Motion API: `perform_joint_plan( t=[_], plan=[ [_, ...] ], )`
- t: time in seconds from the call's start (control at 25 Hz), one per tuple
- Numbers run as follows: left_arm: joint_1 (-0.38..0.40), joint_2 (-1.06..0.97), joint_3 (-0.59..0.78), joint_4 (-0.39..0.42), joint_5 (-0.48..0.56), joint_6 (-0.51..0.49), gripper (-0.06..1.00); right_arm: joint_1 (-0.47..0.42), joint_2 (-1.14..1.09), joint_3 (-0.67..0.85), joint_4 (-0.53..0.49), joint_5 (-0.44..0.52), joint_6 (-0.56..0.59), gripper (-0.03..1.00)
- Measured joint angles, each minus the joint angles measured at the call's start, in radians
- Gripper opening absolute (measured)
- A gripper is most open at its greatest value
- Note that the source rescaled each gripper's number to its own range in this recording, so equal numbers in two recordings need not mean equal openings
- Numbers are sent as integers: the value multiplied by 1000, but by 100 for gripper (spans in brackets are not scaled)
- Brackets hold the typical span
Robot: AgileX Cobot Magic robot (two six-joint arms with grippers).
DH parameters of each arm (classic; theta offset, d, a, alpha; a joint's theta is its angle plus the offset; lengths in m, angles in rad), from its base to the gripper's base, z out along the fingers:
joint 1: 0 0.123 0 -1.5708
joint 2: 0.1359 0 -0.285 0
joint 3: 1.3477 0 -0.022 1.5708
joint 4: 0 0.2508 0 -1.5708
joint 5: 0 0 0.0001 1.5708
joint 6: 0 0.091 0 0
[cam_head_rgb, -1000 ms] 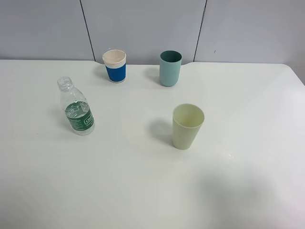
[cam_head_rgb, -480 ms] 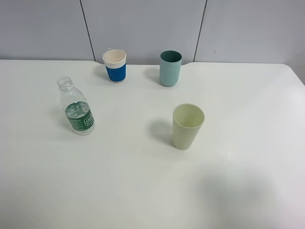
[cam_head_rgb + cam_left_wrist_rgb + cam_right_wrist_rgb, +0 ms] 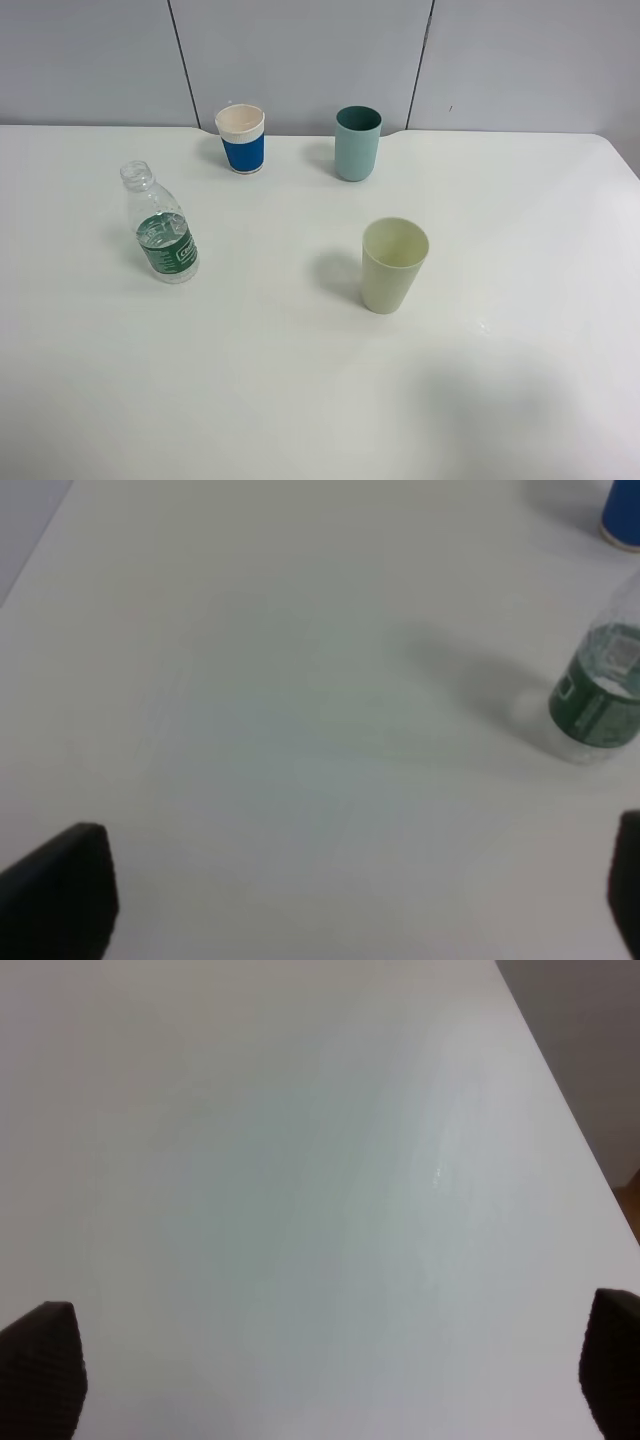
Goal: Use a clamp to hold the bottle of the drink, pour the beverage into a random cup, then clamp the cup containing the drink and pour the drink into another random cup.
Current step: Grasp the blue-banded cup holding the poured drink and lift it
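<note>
The uncapped clear bottle (image 3: 162, 228) with its dark green label stands upright at the table's left, and the clear beverage (image 3: 156, 231) fills its lower half. A pale yellow-green cup (image 3: 393, 265) stands near the middle, and the teal cup (image 3: 357, 143) stands at the back. Neither arm shows in the high view. In the left wrist view my left gripper (image 3: 345, 900) is open above bare table, with the bottle (image 3: 598, 698) ahead and off to one side. My right gripper (image 3: 325, 1380) is open too, over bare table with nothing between its fingers.
A blue-banded white paper cup (image 3: 241, 138) stands at the back, left of the teal cup, and its blue base (image 3: 624, 515) shows in the left wrist view. The white table (image 3: 300, 400) meets a grey panel wall behind. The table's right edge (image 3: 560, 1090) shows in the right wrist view.
</note>
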Motion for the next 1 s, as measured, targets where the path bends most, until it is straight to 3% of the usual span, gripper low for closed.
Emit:
perform_joint_plan(
  t=[1.0],
  plan=[
    [0,0,0,0,0,0,100,0,0,0,0,0,0,100]
  ],
)
